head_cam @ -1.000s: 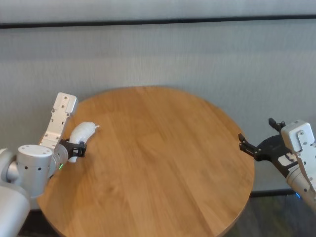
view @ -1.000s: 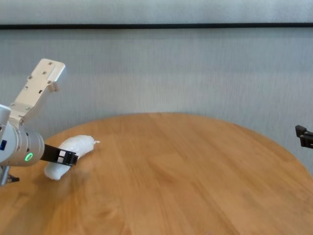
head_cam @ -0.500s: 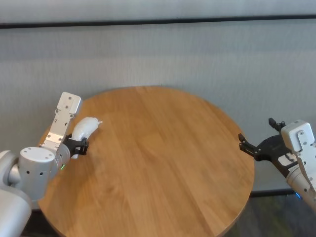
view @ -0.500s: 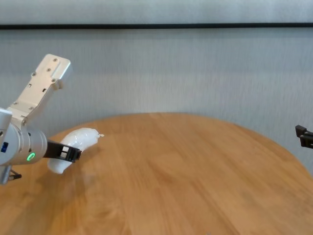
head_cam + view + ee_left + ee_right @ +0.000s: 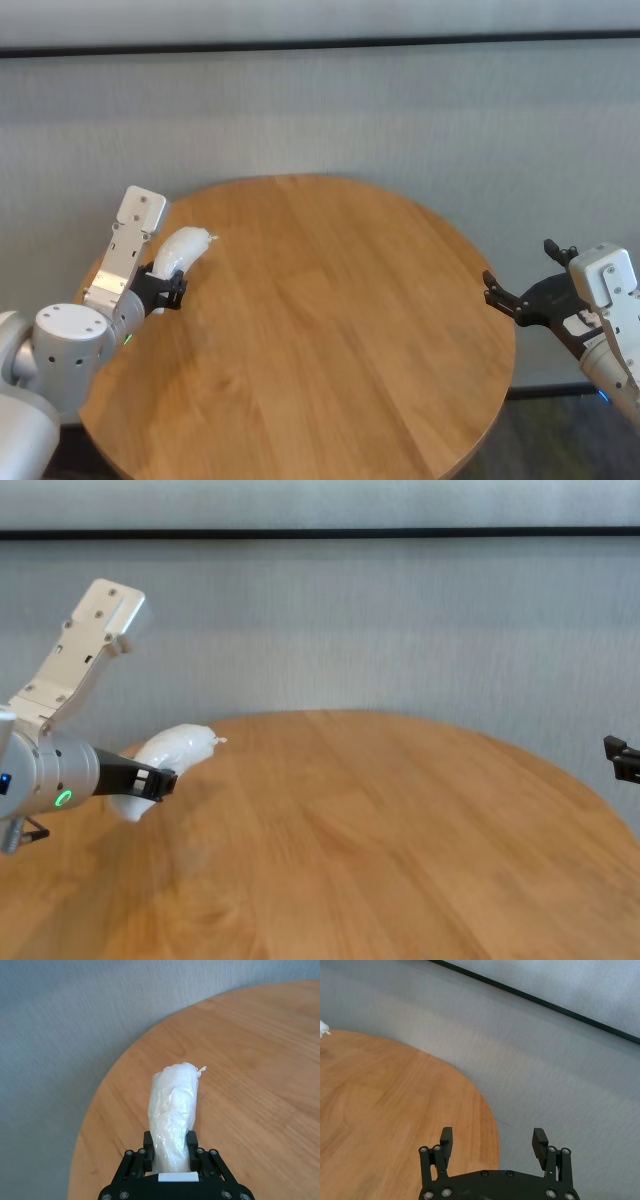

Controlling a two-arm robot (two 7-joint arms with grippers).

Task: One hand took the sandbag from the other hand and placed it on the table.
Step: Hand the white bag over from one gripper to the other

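The white sandbag (image 5: 180, 253) (image 5: 168, 756) (image 5: 174, 1112) is held above the left side of the round wooden table (image 5: 330, 330), its knotted tip pointing toward the table's middle. My left gripper (image 5: 167, 291) (image 5: 152, 782) (image 5: 170, 1152), the one with the green ring, is shut on the bag's rear half. At the table's right edge my right gripper (image 5: 518, 296) (image 5: 492, 1142) hovers open with nothing between its fingers. Only its fingertip (image 5: 620, 760) shows in the chest view.
A grey wall (image 5: 400, 110) with a dark rail runs behind the table. The table's rim (image 5: 490, 1125) curves just ahead of the right gripper. Bare wood (image 5: 400, 840) lies between the two arms.
My left gripper has lifted the sandbag off the table and carried it slightly toward the middle. The right arm has not moved.
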